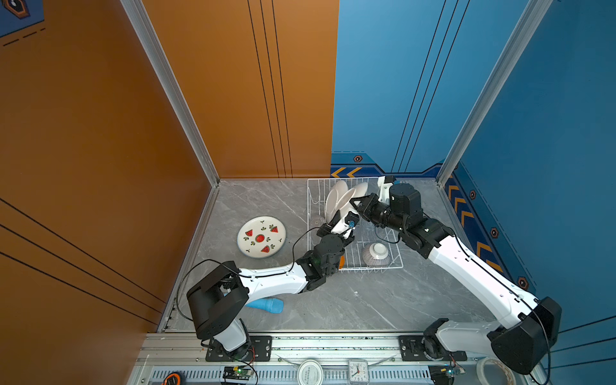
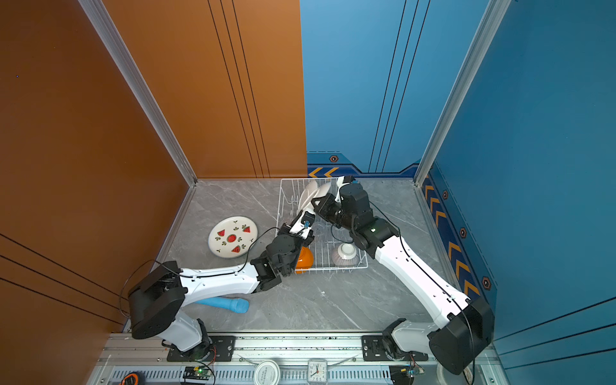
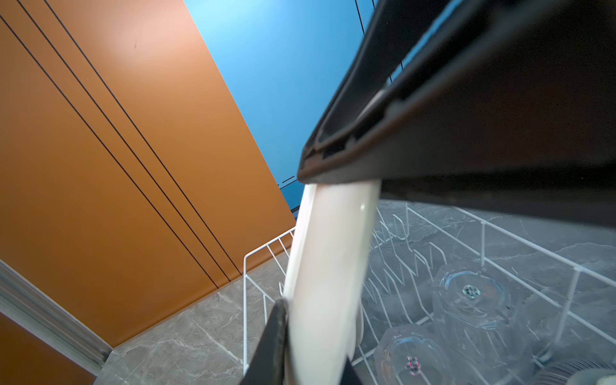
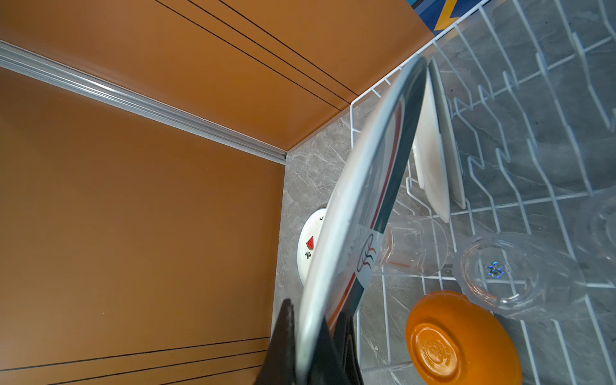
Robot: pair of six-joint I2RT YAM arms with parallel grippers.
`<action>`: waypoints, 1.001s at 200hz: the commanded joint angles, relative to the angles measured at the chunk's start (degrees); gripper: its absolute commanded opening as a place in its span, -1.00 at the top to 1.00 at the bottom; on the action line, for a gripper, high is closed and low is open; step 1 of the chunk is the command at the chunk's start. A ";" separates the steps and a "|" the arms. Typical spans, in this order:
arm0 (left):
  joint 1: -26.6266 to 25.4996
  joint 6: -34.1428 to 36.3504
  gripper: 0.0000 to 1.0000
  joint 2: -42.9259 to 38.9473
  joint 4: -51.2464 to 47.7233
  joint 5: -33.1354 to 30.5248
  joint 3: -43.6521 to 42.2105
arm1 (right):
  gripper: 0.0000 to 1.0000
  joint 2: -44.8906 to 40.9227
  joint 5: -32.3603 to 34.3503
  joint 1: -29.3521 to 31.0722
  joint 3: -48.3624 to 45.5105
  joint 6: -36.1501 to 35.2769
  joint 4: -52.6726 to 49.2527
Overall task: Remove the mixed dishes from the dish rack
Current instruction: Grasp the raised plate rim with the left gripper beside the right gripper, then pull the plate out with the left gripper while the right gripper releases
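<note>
Left gripper (image 3: 313,346) pinches upright plate's (image 3: 330,260) rim at dish rack (image 1: 308,203). Right gripper (image 4: 313,343) clamps a plate edge alongside; whether the same plate, unclear. Tumblers (image 4: 520,273), orange bowl (image 4: 463,340) lie in rack.

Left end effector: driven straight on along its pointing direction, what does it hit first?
The left end effector pinches the white plate; straight beyond it, probably the right end effector, though depth is unclear.

Looks like a robotics lab test booth, not a kitchen: orange panel (image 1: 233,83) and blue panel (image 1: 383,83) walls on aluminium posts (image 1: 171,100) behind the dish rack (image 1: 308,200). In front of it, an aluminium rail (image 1: 333,340) with bolted arm bases (image 1: 233,346), a clock (image 1: 358,371) and a bare circuit board (image 1: 238,371).
</note>
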 commanded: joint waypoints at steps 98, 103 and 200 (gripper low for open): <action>0.47 -3.49 1.00 -1.76 12.78 -4.01 -2.00 | 0.45 -1.71 -2.66 -6.30 -3.01 2.44 8.81; 0.57 -3.38 1.00 -1.80 12.83 -4.16 -1.97 | 0.42 -1.52 -2.80 -6.60 -2.99 2.58 8.83; 1.78 -2.63 1.00 -3.16 12.92 -3.59 -2.48 | 0.31 -2.25 -4.74 -13.14 -4.91 3.55 9.79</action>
